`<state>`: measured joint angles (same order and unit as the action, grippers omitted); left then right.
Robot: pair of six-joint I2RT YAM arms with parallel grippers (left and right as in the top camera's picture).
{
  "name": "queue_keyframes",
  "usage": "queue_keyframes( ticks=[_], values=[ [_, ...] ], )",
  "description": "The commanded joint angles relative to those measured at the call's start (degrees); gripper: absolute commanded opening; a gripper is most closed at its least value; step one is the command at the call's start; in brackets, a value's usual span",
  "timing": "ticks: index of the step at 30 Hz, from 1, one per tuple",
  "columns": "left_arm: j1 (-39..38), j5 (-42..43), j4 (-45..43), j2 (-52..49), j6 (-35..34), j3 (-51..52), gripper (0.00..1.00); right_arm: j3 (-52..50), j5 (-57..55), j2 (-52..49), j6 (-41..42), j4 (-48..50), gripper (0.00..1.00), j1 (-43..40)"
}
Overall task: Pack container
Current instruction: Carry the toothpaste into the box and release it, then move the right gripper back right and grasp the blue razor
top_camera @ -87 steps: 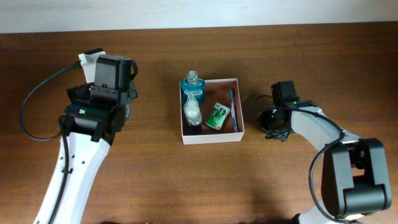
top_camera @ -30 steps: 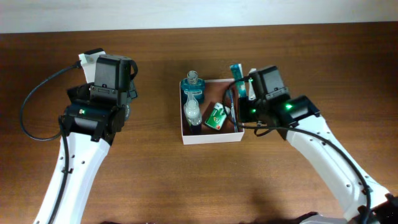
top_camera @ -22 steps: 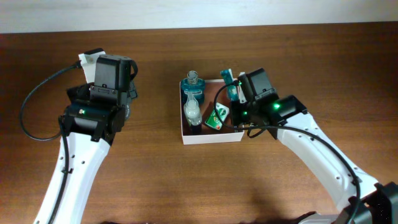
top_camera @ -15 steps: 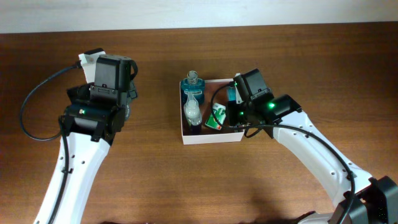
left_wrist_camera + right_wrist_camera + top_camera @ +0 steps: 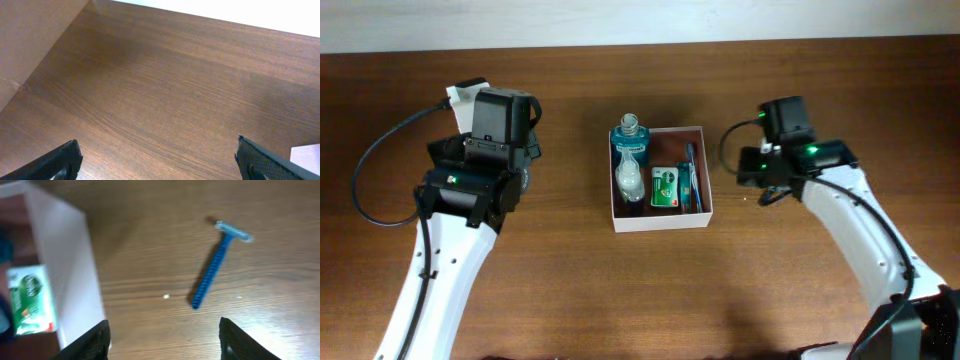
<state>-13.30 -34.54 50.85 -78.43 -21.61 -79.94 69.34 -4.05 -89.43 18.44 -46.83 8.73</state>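
Observation:
The container (image 5: 660, 218) is a square white box with a pinkish-brown inside at the table's middle. It holds a teal bottle (image 5: 630, 134), a clear bottle (image 5: 628, 178), a green packet (image 5: 666, 187) and a dark teal item (image 5: 690, 178) along its right wall. My right gripper (image 5: 760, 180) is open and empty just right of the box. In the right wrist view its fingers (image 5: 165, 340) frame bare wood, with the box wall (image 5: 65, 265) at left and a blue razor (image 5: 220, 265) on the table ahead. My left gripper (image 5: 160, 162) is open over bare wood.
The left arm (image 5: 480, 150) stands far left of the box. A white corner (image 5: 306, 152) shows at the lower right of the left wrist view. The razor is hidden under the right arm in the overhead view.
My right gripper carried a teal and white item over the box, left it inside by the right wall, and drew back to the right, open. The left arm has not moved.

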Motion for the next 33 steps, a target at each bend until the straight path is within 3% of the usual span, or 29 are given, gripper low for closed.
queue_keyframes(
  ticks=[1, 10, 13, 17, 22, 27, 28, 32, 33],
  values=[
    [0.35, -0.81, 0.00, -0.11, 0.48, 0.02, 0.99, 0.85, -1.27, -0.48, 0.66, 0.00, 0.63, -2.34],
    [0.35, -0.81, 0.00, -0.11, 0.48, 0.02, 0.99, -1.90, -8.81, -10.91, 0.76, 9.25, 0.65, -2.89],
    [0.35, -0.81, 0.00, -0.11, 0.48, 0.02, 0.99, -1.90, -15.04, -14.16, 4.57, 10.32, 0.66, -2.89],
    [0.35, -0.81, 0.00, -0.11, 0.48, 0.02, 0.99, -1.90, -15.06, -16.57, 5.03, 10.73, 0.66, -2.89],
    [0.35, -0.81, 0.00, -0.11, 0.48, 0.02, 0.99, -1.90, -14.40, -19.63, 8.11, 11.58, 0.78, -4.00],
    [0.35, -0.81, 0.00, -0.11, 0.48, 0.02, 0.99, -1.90, -7.89, -21.53, 8.24, 12.59, 0.80, -6.51],
    [0.35, -0.81, 0.00, -0.11, 0.48, 0.02, 0.99, -1.90, -6.82, -21.53, 8.22, 12.63, 0.77, -7.02],
    [0.35, -0.81, 0.00, -0.11, 0.48, 0.02, 0.99, -1.90, -4.57, -21.55, 8.20, 12.17, 0.50, -8.00],
    [0.35, -0.81, 0.00, -0.11, 0.48, 0.02, 0.99, -1.90, -4.20, -21.53, 8.20, 12.13, 0.49, -8.00]
  ],
)
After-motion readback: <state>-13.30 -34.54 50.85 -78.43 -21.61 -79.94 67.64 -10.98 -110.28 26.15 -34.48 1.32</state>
